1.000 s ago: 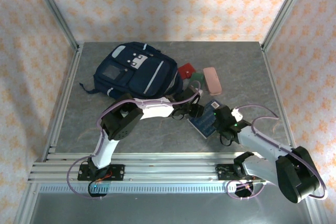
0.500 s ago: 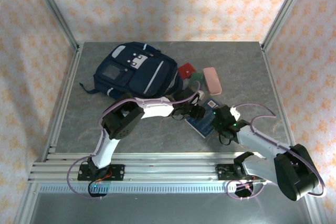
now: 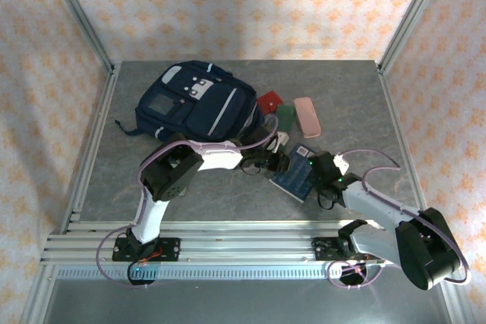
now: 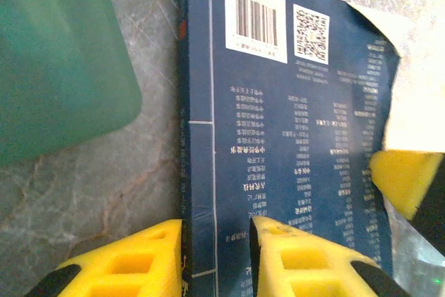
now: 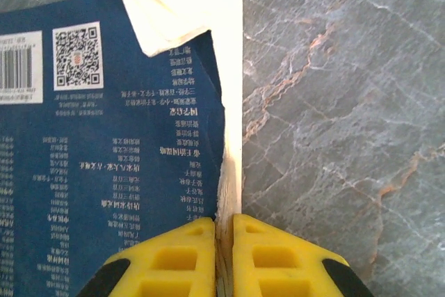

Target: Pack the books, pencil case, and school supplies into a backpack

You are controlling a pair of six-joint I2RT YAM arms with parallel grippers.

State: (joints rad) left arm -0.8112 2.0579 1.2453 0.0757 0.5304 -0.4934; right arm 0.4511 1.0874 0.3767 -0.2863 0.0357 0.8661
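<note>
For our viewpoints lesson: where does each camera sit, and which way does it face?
Top external: above and behind, looking down at table, backpack, both arms.
Left wrist: on left arm, facing down; book spine between left pincer fingers.
Right wrist: on right arm; right pincer shut on page edge.
Shared: both wrist views show the book.

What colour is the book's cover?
The book is dark blue with white print; the right wrist view shows it best.

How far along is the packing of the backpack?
Done: nothing looks packed; the pencil case, red square and green wallet lie on the table beside the backpack. In hand: right gripper pinches the page edge of a blue book, left gripper straddles its spine. Left: everything.
</note>
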